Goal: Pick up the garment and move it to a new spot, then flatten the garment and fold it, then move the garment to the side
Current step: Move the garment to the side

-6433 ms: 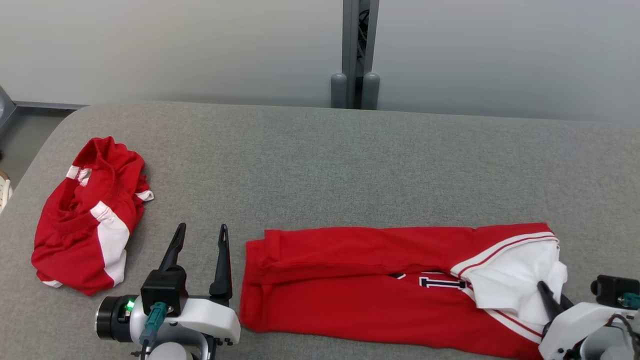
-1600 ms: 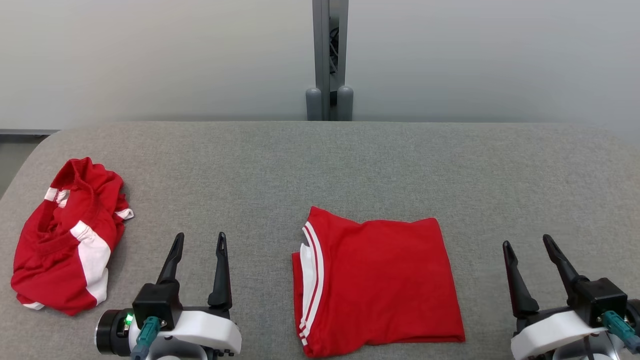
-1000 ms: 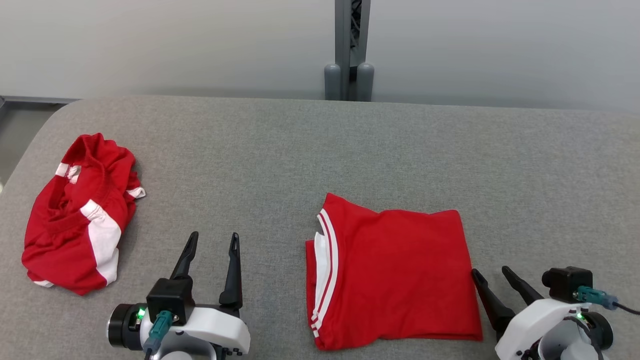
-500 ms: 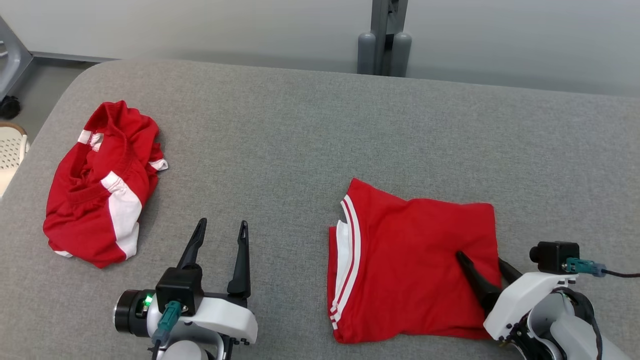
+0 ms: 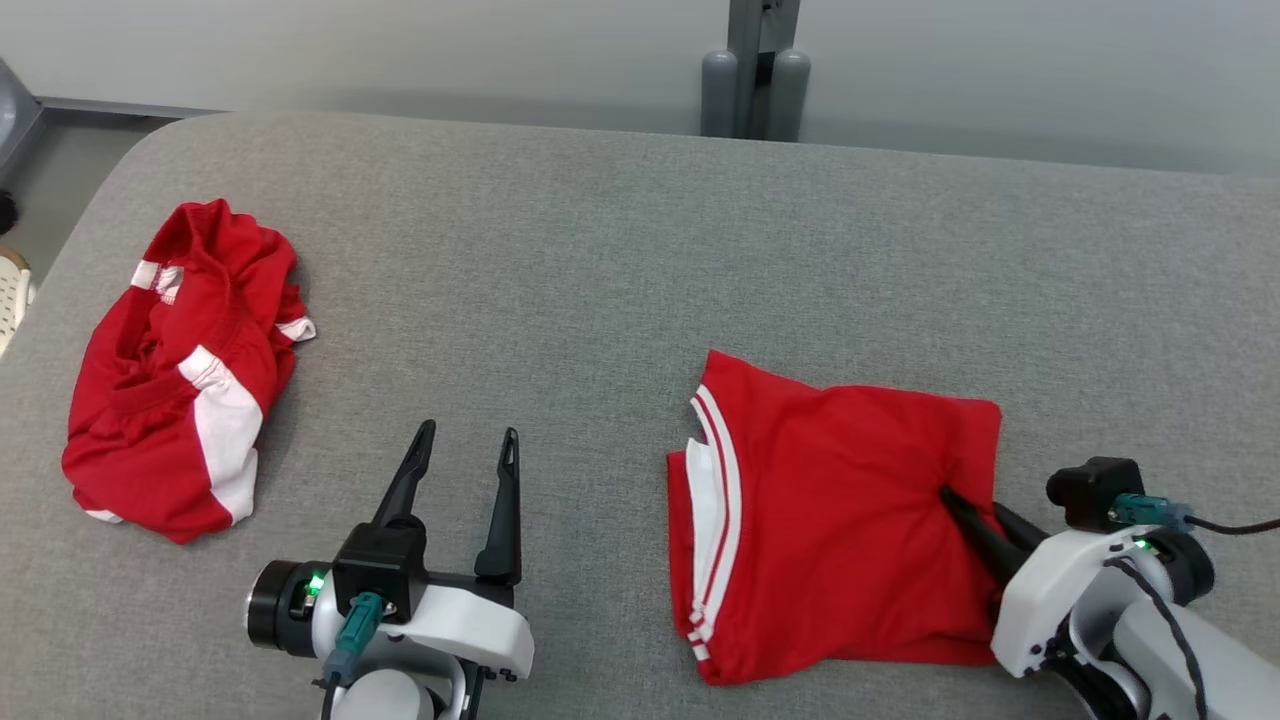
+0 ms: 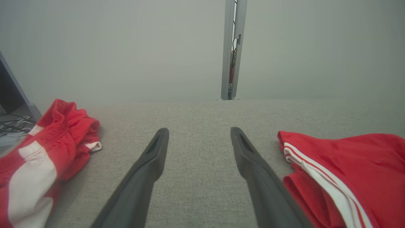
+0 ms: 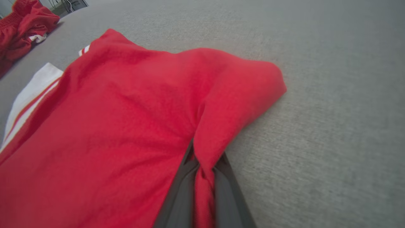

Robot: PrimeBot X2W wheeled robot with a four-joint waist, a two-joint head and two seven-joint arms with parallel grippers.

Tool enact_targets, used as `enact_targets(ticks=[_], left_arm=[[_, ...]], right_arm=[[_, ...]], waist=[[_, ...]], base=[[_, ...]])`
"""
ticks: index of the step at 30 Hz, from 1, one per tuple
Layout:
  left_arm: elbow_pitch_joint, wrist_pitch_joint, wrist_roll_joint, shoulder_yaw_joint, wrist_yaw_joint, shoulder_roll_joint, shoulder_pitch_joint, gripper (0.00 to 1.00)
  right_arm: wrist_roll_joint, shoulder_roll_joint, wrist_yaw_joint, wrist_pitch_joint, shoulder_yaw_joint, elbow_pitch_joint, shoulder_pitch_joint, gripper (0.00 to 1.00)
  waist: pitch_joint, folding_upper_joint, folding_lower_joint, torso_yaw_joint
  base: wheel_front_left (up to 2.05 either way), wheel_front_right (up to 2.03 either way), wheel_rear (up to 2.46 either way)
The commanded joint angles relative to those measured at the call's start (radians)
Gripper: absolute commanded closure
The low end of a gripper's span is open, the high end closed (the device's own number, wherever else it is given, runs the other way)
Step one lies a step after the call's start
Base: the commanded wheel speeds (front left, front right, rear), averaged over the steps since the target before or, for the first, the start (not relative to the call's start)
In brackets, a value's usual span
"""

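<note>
Tips of the right pincer (image 5: pixel 955 497) lie hidden (cloth bunched over them) inside the garment (image 5: pixel 840 520).

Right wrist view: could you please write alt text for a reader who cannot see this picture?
The right gripper is shut on a pinched fold of the folded red garment, which lies on the grey table. Its white stripes show at the left, and a crumpled red garment lies at the top left corner.

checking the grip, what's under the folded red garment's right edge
The right gripper pinches a bunched ridge of the folded garment there; cloth buries the tips of its fingers. Beneath lies the grey table. Whether all layers are caught is hidden.
</note>
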Motion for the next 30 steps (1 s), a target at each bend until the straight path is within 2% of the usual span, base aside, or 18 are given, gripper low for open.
enact_targets(ticks=[1, 8, 13, 14, 25, 30], left_arm=[[-0.003, -0.003, 0.005, -0.005, -0.003, 0.004, -0.018, 0.00], [-0.002, -0.003, -0.010, -0.037, 0.004, 0.003, -0.029, 0.00], [-0.011, -0.003, -0.005, -0.057, 0.008, 0.004, -0.055, 0.00], [-0.011, -0.003, -0.005, -0.057, 0.008, 0.004, -0.055, 0.00], [-0.026, -0.003, 0.002, -0.131, 0.014, 0.004, -0.191, 0.00], [-0.037, -0.003, -0.002, -0.151, 0.017, 0.004, -0.257, 0.00]], right_arm=[[-0.021, -0.035, -0.003, -0.024, 0.011, 0.020, -0.018, 1.00], [-0.058, -0.123, -0.003, -0.053, 0.092, 0.058, -0.075, 1.00], [-0.062, -0.203, -0.003, -0.055, 0.131, 0.074, -0.145, 1.00], [-0.062, -0.203, -0.003, -0.055, 0.131, 0.074, -0.145, 1.00], [-0.092, -0.386, -0.002, -0.077, 0.155, 0.122, -0.312, 1.00], [-0.111, -0.424, -0.002, -0.090, 0.123, 0.172, -0.399, 1.00]], waist=[[0.001, 0.0000, 0.0000, -0.016], [0.006, 0.0000, 0.0000, -0.080], [0.054, 0.0000, 0.0000, -0.142], [0.054, 0.0000, 0.0000, -0.142], [0.263, 0.0000, 0.0000, -0.248], [0.356, 0.0000, 0.0000, -0.262]], base=[[0.00, 0.00, 0.00], [0.00, 0.00, 0.00], [0.00, 0.00, 0.00], [0.00, 0.00, 0.00], [0.00, 0.00, 0.00], [0.00, 0.00, 0.00]])
